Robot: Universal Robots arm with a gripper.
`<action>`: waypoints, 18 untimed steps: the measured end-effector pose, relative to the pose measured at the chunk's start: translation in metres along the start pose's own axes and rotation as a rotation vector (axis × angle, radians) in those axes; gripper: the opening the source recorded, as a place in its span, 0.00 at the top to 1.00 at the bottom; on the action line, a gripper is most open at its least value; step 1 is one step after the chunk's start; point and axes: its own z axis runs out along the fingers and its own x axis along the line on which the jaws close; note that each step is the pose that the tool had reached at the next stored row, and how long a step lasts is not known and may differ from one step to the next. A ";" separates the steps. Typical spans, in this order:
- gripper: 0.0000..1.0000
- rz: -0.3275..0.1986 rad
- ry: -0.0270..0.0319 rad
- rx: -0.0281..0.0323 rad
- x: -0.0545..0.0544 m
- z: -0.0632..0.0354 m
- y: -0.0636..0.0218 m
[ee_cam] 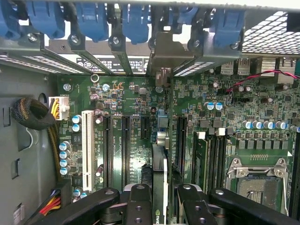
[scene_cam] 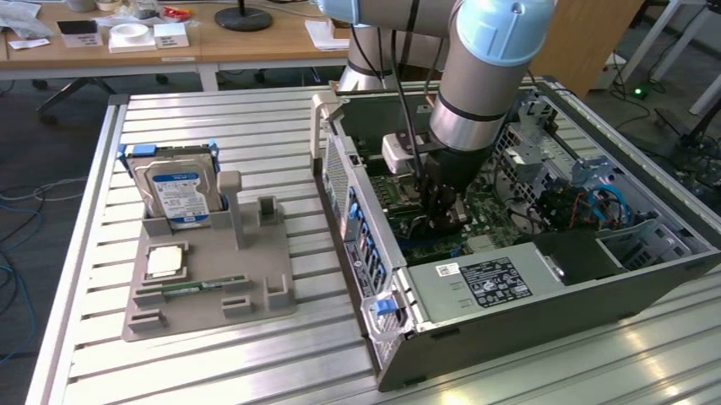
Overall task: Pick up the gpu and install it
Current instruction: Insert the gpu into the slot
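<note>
- In the wrist view our pincer (ee_cam: 159, 206) is pinching the gpu (ee_cam: 159, 164) edge-on: a thin dark card stands between the two black fingers (ee_cam: 138, 204), which sit partly closed against its faces.
- The gpu is inside the computer case (scene_cam: 372, 253), held upright over the motherboard (ee_cam: 131, 93). Its silvery bracket (ee_cam: 164, 56) reaches toward the rear slot openings under the blue latches (ee_cam: 136, 18).
- In the exterior view we see the pincer (scene_cam: 434, 215) deep in the open case, low over the board, with the arm (scene_cam: 474, 93) coming down from above.
- We judge the step in hand to be seating the card. The card edge looks lined up with a long black expansion slot (ee_cam: 180, 140) or with one just beside it; we cannot tell which, nor whether the contacts have entered.
- To do it well, we would keep the card square to the slot, keep the bracket in its rear opening, and press straight down and evenly, without rocking.
- Outward on the tabletop (scene_cam: 225, 126), a grey parts tray (scene_cam: 208, 278) sits near the edge at the exterior view's left. It holds the hard drive (scene_cam: 178, 190) and the memory stick (scene_cam: 201, 287).
</note>
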 end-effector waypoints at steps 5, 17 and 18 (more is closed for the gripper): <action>0.74 0.000 -0.0001 0.0001 0.000 0.0000 0.0001; 0.74 0.000 0.0000 0.0000 0.000 0.0004 0.0002; 0.74 0.000 -0.0001 0.0000 0.000 0.0004 0.0002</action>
